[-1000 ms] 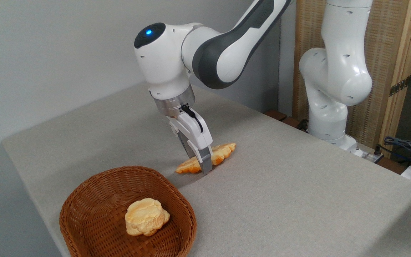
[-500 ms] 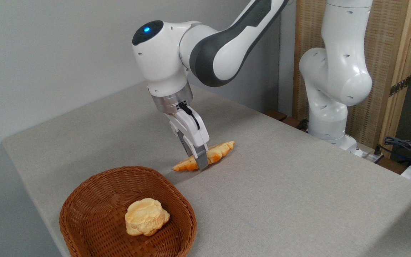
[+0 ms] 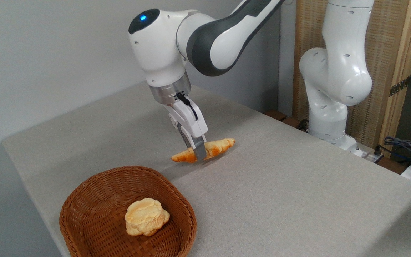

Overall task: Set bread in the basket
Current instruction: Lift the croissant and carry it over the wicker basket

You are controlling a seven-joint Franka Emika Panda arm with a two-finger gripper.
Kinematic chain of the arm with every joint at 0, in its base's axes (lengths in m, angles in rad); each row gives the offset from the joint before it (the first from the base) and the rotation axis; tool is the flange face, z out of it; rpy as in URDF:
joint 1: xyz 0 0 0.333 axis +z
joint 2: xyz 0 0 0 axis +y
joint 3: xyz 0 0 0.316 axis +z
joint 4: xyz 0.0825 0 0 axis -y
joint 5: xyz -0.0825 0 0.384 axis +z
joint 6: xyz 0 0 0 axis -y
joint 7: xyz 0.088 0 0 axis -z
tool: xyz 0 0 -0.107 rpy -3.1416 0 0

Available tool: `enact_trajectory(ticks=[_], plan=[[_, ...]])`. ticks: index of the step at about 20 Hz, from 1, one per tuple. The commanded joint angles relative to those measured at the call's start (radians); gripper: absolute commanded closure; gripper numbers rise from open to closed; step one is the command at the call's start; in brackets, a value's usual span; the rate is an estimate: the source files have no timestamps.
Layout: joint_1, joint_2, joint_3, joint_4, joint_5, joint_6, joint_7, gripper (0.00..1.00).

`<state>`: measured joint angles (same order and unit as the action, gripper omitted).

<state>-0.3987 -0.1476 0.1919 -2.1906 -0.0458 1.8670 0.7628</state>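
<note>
Mid-frame, the gripper [image 3: 199, 154] has its jaws pinched tight on the middle of the bread [image 3: 215, 149], which hangs just clear of the table [image 3: 280, 185]. The basket [image 3: 95, 200] sits lower left, holding a pale bun [image 3: 145, 216].

The end effector [image 3: 197, 152] is seen closed across the middle of the bread [image 3: 205, 150]; the bread is held roughly level, its two ends projecting to either side of the fingers, and it appears raised just clear of the grey counter [image 3: 280, 192]; a shadow is cast on the cloth beneath it; the basket [image 3: 95, 210] is set nearer the camera and to the left, apart from the bread; a paler bun [image 3: 146, 216] is lying inside the basket.
</note>
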Motion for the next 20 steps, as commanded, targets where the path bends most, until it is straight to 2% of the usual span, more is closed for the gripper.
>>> enact_trajectory(ticks=[1,5,7,13,16,17,18,19,20], plan=[[-0.003,-0.018,0.011,0.060,-0.016,-0.060,-0.004,0.66],[0.009,-0.017,0.021,0.150,-0.016,-0.048,0.003,0.64],[0.008,-0.012,0.053,0.186,-0.016,-0.008,0.004,0.63],[0.012,0.026,0.081,0.201,-0.016,0.266,0.001,0.63],[0.012,0.055,0.089,0.201,-0.019,0.400,-0.007,0.59],[0.012,0.065,0.089,0.201,-0.023,0.437,-0.010,0.50],[0.012,0.077,0.096,0.201,-0.048,0.472,-0.010,0.39],[0.012,0.086,0.100,0.201,-0.081,0.503,-0.011,0.33],[0.012,0.089,0.101,0.201,-0.094,0.518,-0.011,0.23]])
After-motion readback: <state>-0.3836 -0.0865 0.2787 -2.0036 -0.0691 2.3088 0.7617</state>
